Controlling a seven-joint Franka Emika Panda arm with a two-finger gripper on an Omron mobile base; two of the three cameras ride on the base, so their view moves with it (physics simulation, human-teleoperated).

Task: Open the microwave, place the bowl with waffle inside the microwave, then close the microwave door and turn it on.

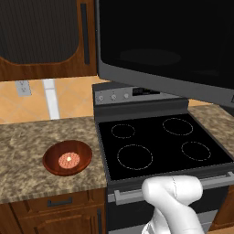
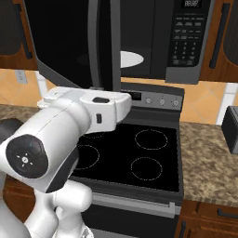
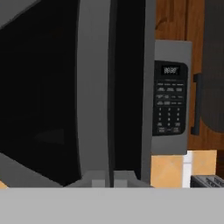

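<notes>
Gripper nearly shut and empty in front of microwave door handle, door swung open. One bowl, one waffle inside, near counter right edge by stove.

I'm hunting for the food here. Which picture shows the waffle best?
The left base view: the waffle lies in the bowl on the counter left of the stove, seen from above. The right base view and hand view look at the microwave instead.
</notes>
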